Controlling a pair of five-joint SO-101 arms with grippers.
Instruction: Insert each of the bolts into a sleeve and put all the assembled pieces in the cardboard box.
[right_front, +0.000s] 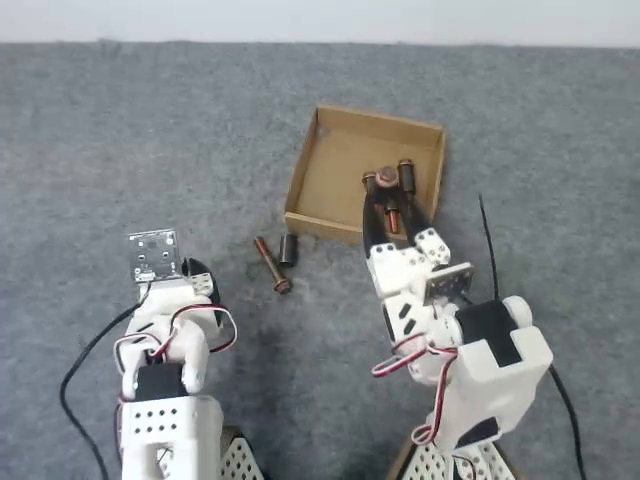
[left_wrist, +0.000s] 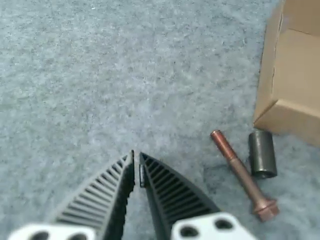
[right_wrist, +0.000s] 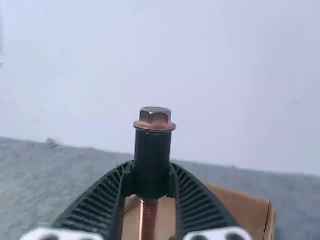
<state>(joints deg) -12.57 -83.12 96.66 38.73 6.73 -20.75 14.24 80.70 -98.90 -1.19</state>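
My right gripper (right_front: 390, 188) hangs over the cardboard box (right_front: 330, 170) and is shut on an assembled piece (right_front: 385, 180). In the right wrist view that piece (right_wrist: 152, 150) is a dark sleeve with a copper bolt head on top and thread below, clamped in the gripper (right_wrist: 152, 180). A second dark sleeve with a copper head (right_front: 406, 172) shows beside it in the box. A loose copper bolt (right_front: 270, 264) and a loose dark sleeve (right_front: 288, 249) lie side by side on the carpet before the box. The left gripper (left_wrist: 136, 159) is shut and empty, left of the bolt (left_wrist: 242, 175) and sleeve (left_wrist: 262, 153).
Grey carpet covers the whole table, with a pale wall behind it. The box's corner (left_wrist: 287, 75) stands just past the loose sleeve. The left arm's base (right_front: 165, 400) and the right arm's base (right_front: 480, 380) sit at the near edge, with cables trailing beside them.
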